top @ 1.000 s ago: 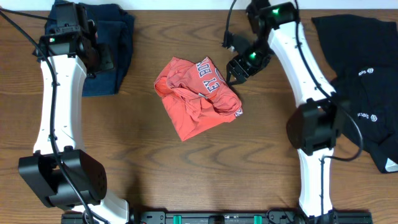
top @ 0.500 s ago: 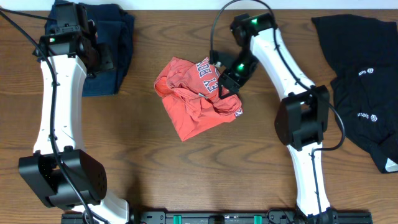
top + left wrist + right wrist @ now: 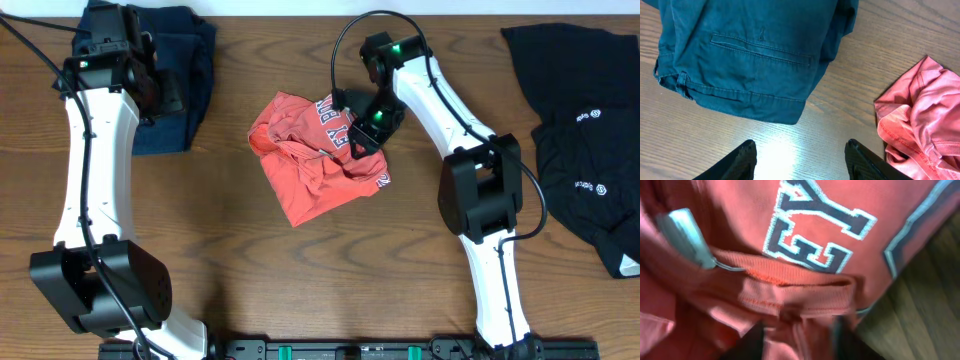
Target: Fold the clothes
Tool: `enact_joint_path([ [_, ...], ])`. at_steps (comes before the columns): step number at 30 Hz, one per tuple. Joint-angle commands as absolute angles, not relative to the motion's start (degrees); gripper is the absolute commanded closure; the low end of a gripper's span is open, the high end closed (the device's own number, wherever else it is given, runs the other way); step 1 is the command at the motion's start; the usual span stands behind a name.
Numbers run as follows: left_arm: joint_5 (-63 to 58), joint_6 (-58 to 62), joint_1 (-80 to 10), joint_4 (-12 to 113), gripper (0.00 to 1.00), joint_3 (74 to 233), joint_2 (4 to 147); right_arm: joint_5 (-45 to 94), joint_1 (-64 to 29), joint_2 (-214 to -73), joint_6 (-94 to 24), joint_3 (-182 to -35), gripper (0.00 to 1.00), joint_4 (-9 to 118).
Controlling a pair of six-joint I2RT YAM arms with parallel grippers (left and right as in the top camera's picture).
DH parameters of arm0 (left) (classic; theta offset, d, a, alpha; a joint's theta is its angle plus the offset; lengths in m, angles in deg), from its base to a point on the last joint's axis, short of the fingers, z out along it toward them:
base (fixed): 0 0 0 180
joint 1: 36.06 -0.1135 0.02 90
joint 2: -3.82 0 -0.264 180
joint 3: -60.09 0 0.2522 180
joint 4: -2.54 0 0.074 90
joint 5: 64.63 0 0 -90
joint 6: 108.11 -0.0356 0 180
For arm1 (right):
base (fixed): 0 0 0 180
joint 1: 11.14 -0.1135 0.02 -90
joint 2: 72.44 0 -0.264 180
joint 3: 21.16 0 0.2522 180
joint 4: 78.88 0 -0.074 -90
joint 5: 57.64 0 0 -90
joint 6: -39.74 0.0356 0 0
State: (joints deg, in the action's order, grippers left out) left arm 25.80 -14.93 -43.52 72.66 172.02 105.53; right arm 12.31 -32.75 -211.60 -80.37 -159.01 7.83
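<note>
- Right wrist view first: the right gripper (image 3: 799, 336) is down in the red-orange T-shirt (image 3: 820, 210), a dark finger either side of a bunched fold just below the ribbed neckband (image 3: 790, 287). It's blurred down there, so I cannot tell whether they've bitten or only straddle the cloth
- That neckband runs side to side, along the line from one finger to the other. The white neck tag (image 3: 687, 235) sits up left and the block lettering (image 3: 815, 230) lies beyond
- Overhead now: the T-shirt (image 3: 310, 175) is a crumpled heap mid-table, and the right gripper (image 3: 358, 135) is on its upper-right edge. The bulk spreads away to the left and toward the front edge, so I'd judge a pull to open it goes away from that mass
- The right arm is plainly the nearer one. The left gripper (image 3: 800, 160) has its fingers apart, holding nothing, over bare table (image 3: 715, 140) just off the hem of the navy garment (image 3: 750, 55), with the shirt well apart at its right
- Farthest out, the black garment (image 3: 590, 130) with white logos lies at the right edge, clear of the heap; the right arm crosses the wood between
</note>
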Motion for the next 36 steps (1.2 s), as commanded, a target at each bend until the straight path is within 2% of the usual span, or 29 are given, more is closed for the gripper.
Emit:
enact_joint_path([
  [1,26.5,-14.4,-43.8,72.6,0.41,171.5,106.4,12.7,-32.6,-211.6,-78.5,-158.9,0.93,7.7],
  [2,26.5,-14.4,-43.8,72.6,0.41,171.5,106.4,12.7,-32.6,-211.5,-78.5,-158.9,0.99,7.4],
  [9,26.5,-14.4,-43.8,72.6,0.41,171.5,106.4,12.3,-32.6,-209.4,-78.3,-159.8,0.99,3.4],
  [17,26.5,-14.4,-43.8,72.6,0.41,171.5,106.4,8.1,-35.0,-199.7,-78.4,-159.8,0.99,-0.8],
  [24,26.5,-14.4,-43.8,72.6,0.41,171.5,106.4,7.4,-41.6,-197.9,-78.4,-159.2,0.99,-6.1],
  [34,26.5,-14.4,-43.8,72.4,0.41,171.5,106.4,4.4,-54.0,-197.9,-78.4,-154.4,0.99,-7.3],
  [35,26.5,-14.4,-43.8,72.3,0.41,171.5,106.4,4.9,-55.0,-197.9,-78.4,-154.2,0.96,-7.4],
  [36,26.5,-14.4,-43.8,72.4,0.41,171.5,106.4,5.4,-55.9,-197.9,-78.4,-154.1,0.88,-7.4],
])
